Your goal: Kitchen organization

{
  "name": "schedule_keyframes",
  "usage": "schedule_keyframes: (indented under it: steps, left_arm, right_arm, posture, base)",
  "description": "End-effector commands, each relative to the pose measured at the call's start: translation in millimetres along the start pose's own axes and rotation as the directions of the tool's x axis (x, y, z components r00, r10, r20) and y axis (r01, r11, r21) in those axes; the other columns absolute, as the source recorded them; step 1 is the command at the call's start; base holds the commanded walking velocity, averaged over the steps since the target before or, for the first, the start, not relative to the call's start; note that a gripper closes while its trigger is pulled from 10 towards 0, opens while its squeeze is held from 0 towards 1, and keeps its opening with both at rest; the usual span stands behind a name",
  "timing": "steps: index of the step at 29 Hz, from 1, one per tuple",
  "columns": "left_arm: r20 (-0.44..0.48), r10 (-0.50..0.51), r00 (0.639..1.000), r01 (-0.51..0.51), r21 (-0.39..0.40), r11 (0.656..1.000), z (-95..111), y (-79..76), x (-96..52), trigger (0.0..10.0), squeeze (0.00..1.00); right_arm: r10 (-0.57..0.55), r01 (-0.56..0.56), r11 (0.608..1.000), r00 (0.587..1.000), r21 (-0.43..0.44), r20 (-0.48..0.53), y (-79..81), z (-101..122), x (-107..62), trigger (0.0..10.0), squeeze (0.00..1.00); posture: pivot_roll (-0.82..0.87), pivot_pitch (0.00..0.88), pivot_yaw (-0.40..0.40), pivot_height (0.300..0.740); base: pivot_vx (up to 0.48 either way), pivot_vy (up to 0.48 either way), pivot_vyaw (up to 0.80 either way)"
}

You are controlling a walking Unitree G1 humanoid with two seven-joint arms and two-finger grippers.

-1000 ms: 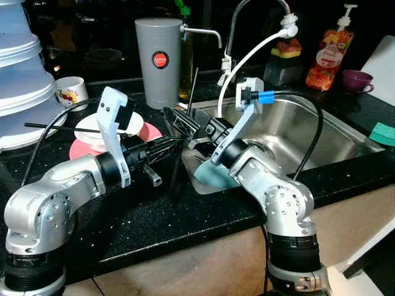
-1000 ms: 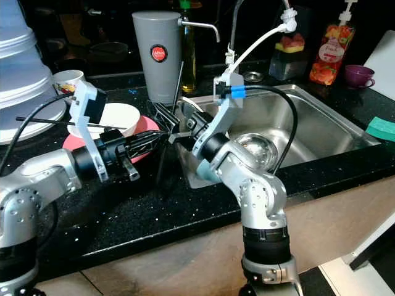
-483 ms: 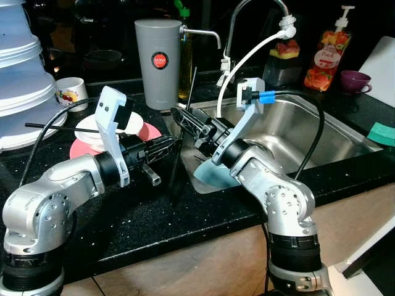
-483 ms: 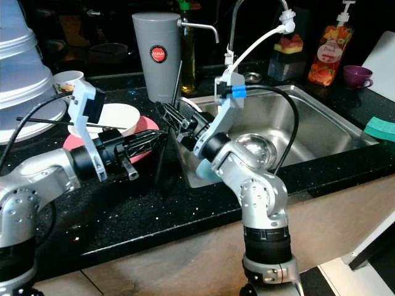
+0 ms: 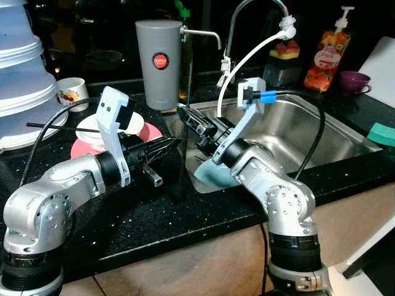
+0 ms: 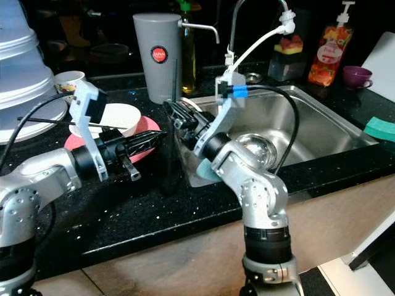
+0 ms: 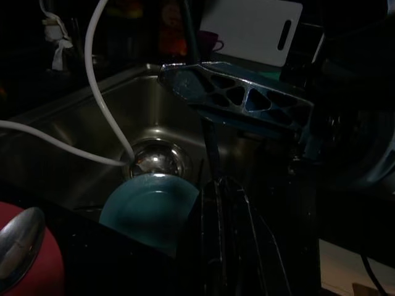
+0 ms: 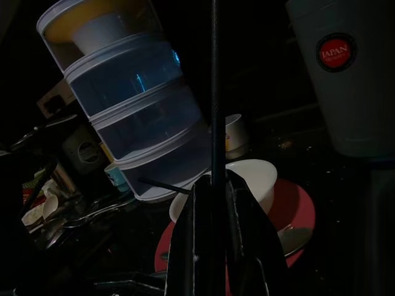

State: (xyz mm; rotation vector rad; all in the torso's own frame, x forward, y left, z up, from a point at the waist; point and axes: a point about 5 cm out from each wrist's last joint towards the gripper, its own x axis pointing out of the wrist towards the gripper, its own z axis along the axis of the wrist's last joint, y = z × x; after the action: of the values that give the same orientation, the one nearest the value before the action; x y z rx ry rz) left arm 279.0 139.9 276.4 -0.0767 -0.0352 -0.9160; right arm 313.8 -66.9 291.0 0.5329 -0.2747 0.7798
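Reaching in from the left over the black bench (image 5: pixel 142 216), the left gripper (image 5: pixel 165 145) points toward the sink (image 5: pixel 308 129); its fingers look pressed together, though the dark makes that hard to be sure of. Just beside it, the right gripper (image 5: pixel 192 122) has its fingers clamped on a thin black rod (image 6: pixel 170 123) that hangs nearly upright with its foot above the bench by the sink's left edge. A teal plate (image 7: pixel 148 206) lies in the sink's near left corner, beside a steel bowl (image 6: pixel 256 147). Left of the grippers a white bowl (image 6: pixel 120 117) sits on a red plate (image 5: pixel 80 148). Farther back stand a grey jug (image 5: pixel 159 61) and stacked containers (image 8: pixel 129 117).
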Motion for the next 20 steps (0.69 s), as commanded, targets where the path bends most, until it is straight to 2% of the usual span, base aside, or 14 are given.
schedule_keyframes:
  steps: [1,7,8,9,10,11,16,17,18,20]
  left_arm:
    - [-0.019,0.012,1.000,-0.012,0.009,1.000,-2,1.6,-0.3,0.0,0.00]
    - [-0.024,0.019,1.000,-0.018,0.016,1.000,-2,2.5,0.4,0.0,0.00]
    - [-0.025,0.025,0.999,-0.024,0.018,1.000,-2,3.2,0.9,5.9,0.22]
    - [-0.025,0.025,0.999,-0.024,0.018,1.000,-2,3.2,0.9,5.9,0.22]
    - [-0.027,0.030,0.999,-0.030,0.022,0.999,-2,3.9,1.3,10.0,0.81]
    - [-0.026,0.036,0.999,-0.035,0.025,0.999,-2,4.5,1.7,10.0,1.00]
    - [-0.025,0.076,0.997,-0.075,0.044,0.996,0,9.1,2.1,10.0,1.00]
    - [-0.029,0.085,0.996,-0.083,0.052,0.995,-1,10.4,1.4,10.0,0.00]
    - [-0.030,0.086,0.996,-0.084,0.053,0.995,-1,10.6,1.3,10.0,0.00]
    - [-0.031,0.092,0.995,-0.090,0.063,0.994,-1,11.4,1.3,10.0,0.00]
  right_arm:
    - [0.004,-0.004,1.000,1.000,0.003,0.018,1.5,2,1.2,0.0,0.00]
    - [-0.002,0.001,1.000,1.000,0.015,0.030,0.1,5,2.3,0.0,0.00]
    - [-0.003,0.002,1.000,0.999,0.013,0.032,-0.6,6,2.7,0.0,0.00]
    - [-0.003,0.002,1.000,0.999,0.013,0.032,-0.6,6,2.7,0.0,0.00]
    - [-0.003,0.002,1.000,0.999,0.008,0.033,-1.3,7,3.2,0.0,0.00]
    - [-0.003,0.003,1.000,0.999,-0.002,0.033,-2.3,8,3.7,0.0,0.00]
    - [-0.022,0.025,0.999,0.998,-0.049,0.056,-14.2,22,6.4,0.0,0.00]
    - [-0.044,0.049,0.996,0.996,-0.078,0.071,-21.6,29,7.1,0.0,0.00]
    - [-0.049,0.055,0.995,0.996,-0.084,0.074,-23.2,31,7.1,0.0,0.00]
    - [-0.079,0.091,0.983,0.994,-0.161,0.080,-29.3,35,7.5,0.0,0.00]
  posture:
    - [-0.03,0.000,0.022,0.740]
    - [-0.03,0.000,0.024,0.740]
    - [-0.03,0.000,0.026,0.740]
    - [-0.03,0.000,0.026,0.740]
    - [-0.03,0.000,0.026,0.740]
    - [-0.03,0.001,0.027,0.740]
    - [-0.03,0.005,0.023,0.740]
    - [-0.03,0.006,0.023,0.740]
    - [-0.03,0.006,0.023,0.740]
    - [-0.03,0.008,0.023,0.740]
  base:
    - [0.000,0.000,0.00]
    - [0.000,0.000,0.00]
    - [0.000,0.000,0.00]
    - [0.000,0.000,0.00]
    - [0.000,0.000,0.00]
    - [0.000,0.000,0.00]
    - [0.000,0.000,0.00]
    - [0.000,0.000,0.00]
    - [0.000,0.000,0.00]
    - [0.000,0.000,0.00]
